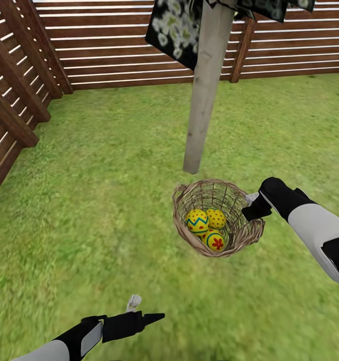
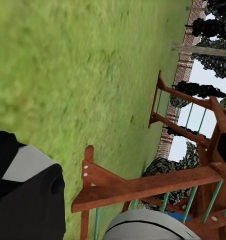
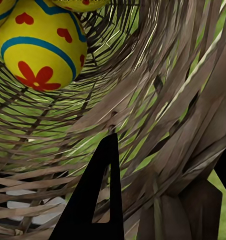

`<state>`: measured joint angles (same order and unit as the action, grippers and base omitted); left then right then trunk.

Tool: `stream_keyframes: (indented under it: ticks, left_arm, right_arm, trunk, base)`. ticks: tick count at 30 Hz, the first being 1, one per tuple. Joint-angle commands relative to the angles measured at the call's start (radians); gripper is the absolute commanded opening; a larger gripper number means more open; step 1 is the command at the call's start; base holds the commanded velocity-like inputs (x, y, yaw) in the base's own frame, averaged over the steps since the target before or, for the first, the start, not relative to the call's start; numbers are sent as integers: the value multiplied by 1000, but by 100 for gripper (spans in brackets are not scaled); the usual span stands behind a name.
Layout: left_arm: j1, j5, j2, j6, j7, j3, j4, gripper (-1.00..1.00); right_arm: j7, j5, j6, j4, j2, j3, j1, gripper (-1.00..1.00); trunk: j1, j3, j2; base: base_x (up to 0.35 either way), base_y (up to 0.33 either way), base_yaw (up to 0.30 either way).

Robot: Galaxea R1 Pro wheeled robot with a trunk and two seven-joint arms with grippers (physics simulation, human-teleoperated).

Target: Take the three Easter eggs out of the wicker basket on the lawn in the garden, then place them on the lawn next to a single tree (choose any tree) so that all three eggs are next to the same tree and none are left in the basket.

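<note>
Bright green grass lawn (image 1: 99, 200), fenced on the far and left sides by a brown slatted wooden fence (image 1: 114, 55). A straight pale grey-brown tree trunk (image 1: 205, 85) stands mid-lawn, dark foliage speckled pale green-white overhead.

Small round tan-brown woven wicker basket (image 1: 217, 215) sits just in front of the trunk base, tilted so its opening faces the head camera. Three yellow Easter eggs inside, touching each other: one with a blue zigzag band (image 1: 197, 221), one with red spots (image 1: 216, 218), one with a red flower mark (image 1: 215, 241) lowest.

Right gripper (image 1: 253, 204) is at the basket's right rim. Right wrist view: one dark finger (image 3: 95, 195) inside the weave, the other outside the wall, wicker strands between them, so it's clamped on the rim; flower-marked egg (image 3: 40, 50) close by inside.

Left gripper (image 1: 139, 313) hangs low over bare grass, well apart from the basket, fingers wide open, nothing held. Left wrist view: lawn, a reddish wooden play frame (image 2: 158, 185) with green rails.
</note>
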<state>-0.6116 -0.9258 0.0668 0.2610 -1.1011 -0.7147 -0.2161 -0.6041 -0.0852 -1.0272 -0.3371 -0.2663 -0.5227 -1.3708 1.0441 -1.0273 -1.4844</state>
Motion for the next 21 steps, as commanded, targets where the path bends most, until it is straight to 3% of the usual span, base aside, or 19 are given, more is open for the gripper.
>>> stream_keyframes:
  ticks: [1,21]
  left_arm:
    - [0,-10,1,10,-2,-6,0,100]
    - [0,-10,1,10,1,-6,0,100]
  right_arm:
    - [-10,-1,-4,-2,-1,-2,-1,-100]
    - [-10,-1,-3,-1,-5,0,-1,-100]
  trunk:
    - [4,-4,-8]
    - [81,-66,-148]
  base:
    - [0,0,0]
    - [0,0,0]
